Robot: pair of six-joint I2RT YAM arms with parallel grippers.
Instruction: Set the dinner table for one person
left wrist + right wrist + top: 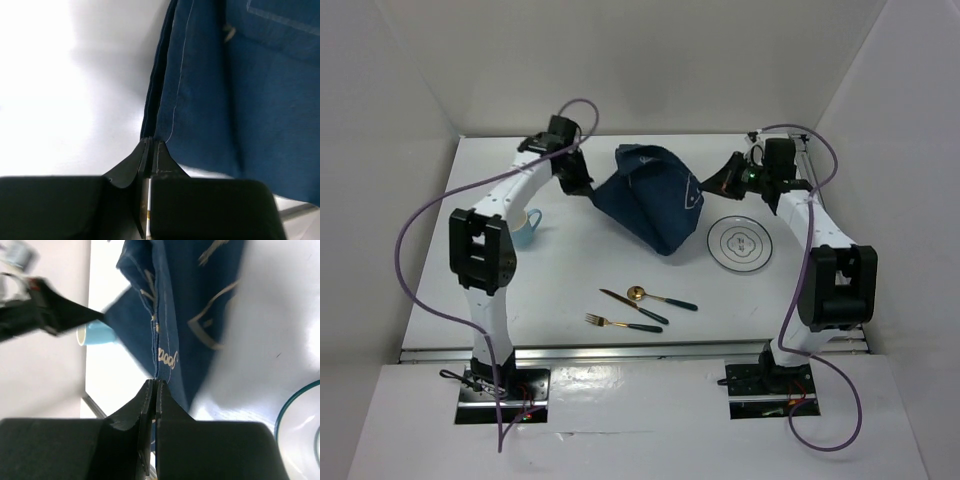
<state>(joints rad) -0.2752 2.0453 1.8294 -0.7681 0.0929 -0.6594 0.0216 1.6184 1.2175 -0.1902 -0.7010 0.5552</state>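
Claws: left claw and right claw each pinch blue mat, held up bunched | Done: nothing placed yet | Left: spread mat on tabletop, then plate, fork, knife, spoon, cup.

On the table, the placemat sits at the far middle, bunched and raised between the two grippers. The left gripper pinches its left edge and the right gripper pinches its right edge. The cup stands to the left of the placemat, beside the left arm. The plate lies to the right and slightly nearer, just beside the placemat's lower corner. In front of the placemat, toward the arm bases, lies the cutlery. The knife lies slantwise, the spoon is just behind and right of it, and the fork is nearest the front edge.
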